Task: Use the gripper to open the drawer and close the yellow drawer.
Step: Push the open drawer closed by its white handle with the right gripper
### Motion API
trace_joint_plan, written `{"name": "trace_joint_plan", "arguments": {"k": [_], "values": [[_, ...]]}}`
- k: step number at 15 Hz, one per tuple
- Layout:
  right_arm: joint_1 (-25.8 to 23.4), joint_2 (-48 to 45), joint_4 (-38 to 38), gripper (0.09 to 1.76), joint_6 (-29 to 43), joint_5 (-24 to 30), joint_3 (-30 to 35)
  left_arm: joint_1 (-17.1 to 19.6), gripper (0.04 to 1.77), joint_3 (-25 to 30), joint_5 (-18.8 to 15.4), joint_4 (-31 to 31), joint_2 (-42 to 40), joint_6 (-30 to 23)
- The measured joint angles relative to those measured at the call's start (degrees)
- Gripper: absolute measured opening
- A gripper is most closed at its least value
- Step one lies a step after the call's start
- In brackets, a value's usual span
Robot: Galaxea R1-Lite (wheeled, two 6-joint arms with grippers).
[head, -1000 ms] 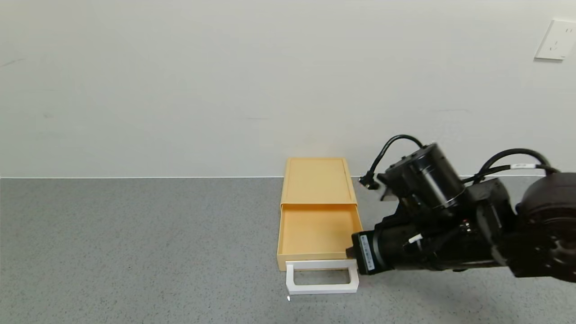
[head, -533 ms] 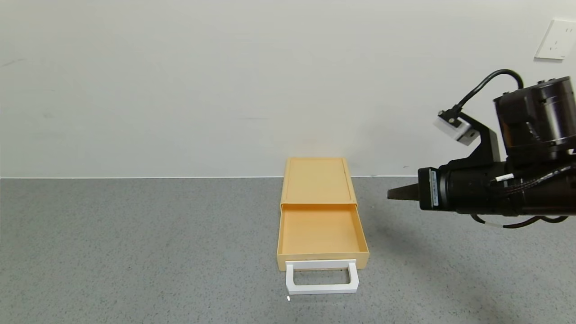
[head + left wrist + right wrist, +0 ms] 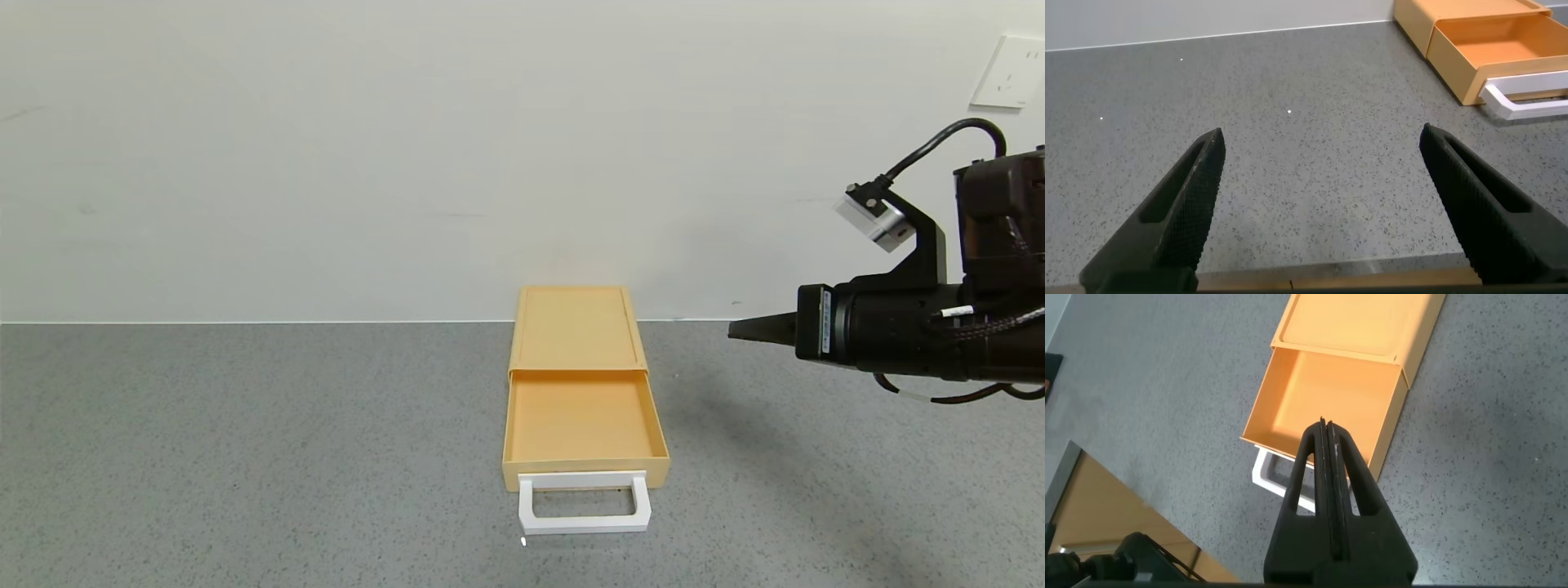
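The mustard-yellow drawer box (image 3: 576, 328) lies flat on the grey table against the wall. Its tray (image 3: 581, 420) is pulled out toward me and is empty, with the white loop handle (image 3: 584, 503) at its front. My right gripper (image 3: 735, 330) is shut and empty, held in the air to the right of the box and well above the table. In the right wrist view the shut gripper (image 3: 1324, 425) hangs over the open tray (image 3: 1323, 400) and handle (image 3: 1282, 480). My left gripper (image 3: 1319, 143) is open and empty well above bare table; the drawer (image 3: 1490, 49) lies off to its side.
A white wall socket (image 3: 1010, 73) sits on the wall at the upper right. The grey table (image 3: 245, 449) spreads wide to the left of the box. A wooden table edge (image 3: 1110, 514) shows in the right wrist view.
My right gripper has left the tray's front corner, risen and pulled back to the right. The tray stays pulled out where it was.
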Motion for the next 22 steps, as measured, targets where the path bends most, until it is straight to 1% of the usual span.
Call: {"name": "trace_joint_plan", "arguments": {"k": [11, 14, 17, 20, 22], "values": [[0.2, -0.1, 0.4, 0.11, 0.1, 0.1, 0.1, 0.0, 1.72, 0.0, 0.0, 0.0, 0.0, 0.0], [1.2, 0.4, 2.3, 0.11, 0.2, -0.3, -0.1, 0.0, 1.72, 0.0, 0.0, 0.0, 0.0, 0.0], [3.9, 1.5, 5.3, 0.11, 0.3, -1.0, -0.3, 0.0, 1.72, 0.0, 0.0, 0.0, 0.0, 0.0], [8.6, 4.1, 7.3, 0.11, 0.7, -7.2, -0.5, 0.0, 1.72, 0.0, -0.1, 0.0, 0.0, 0.0], [11.2, 6.6, 7.9, 0.11, 1.3, -8.9, -0.6, 0.0, 1.72, 0.0, -0.1, 0.0, 0.0, 0.0]]}}
